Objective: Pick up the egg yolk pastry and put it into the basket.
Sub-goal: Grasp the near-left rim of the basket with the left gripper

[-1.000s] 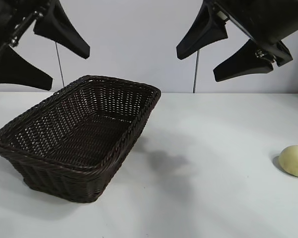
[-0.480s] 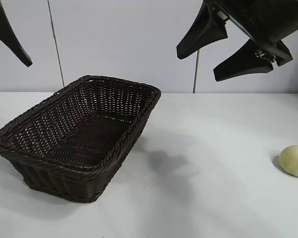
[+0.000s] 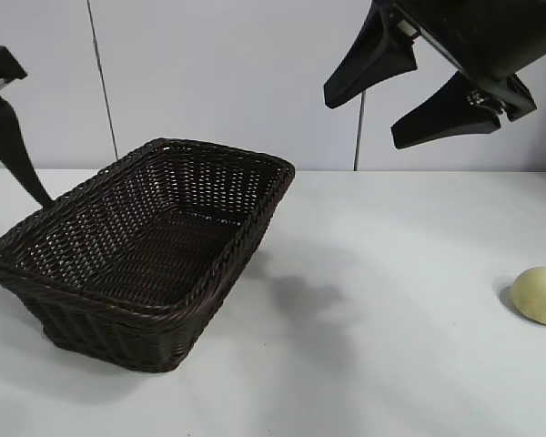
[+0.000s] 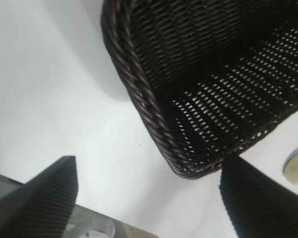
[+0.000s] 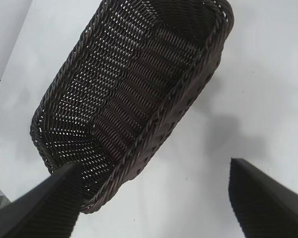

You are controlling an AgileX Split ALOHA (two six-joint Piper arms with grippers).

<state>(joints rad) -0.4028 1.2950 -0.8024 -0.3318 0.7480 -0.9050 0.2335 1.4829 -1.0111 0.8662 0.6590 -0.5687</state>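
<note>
Left gripper: it is hanging at the far left edge of the exterior frame, beside the basket; its fingers are standing wide apart and are holding nothing.
Basket: it is sitting on the white table, in the left half of the frame; nothing is lying inside it.
Right gripper: it is hanging in the upper right, high over the table, jaws spread and holding nothing.
Egg yolk pastry: it is lying on the table at the right edge, well apart from the basket.
Writing: no label is showing.
</note>
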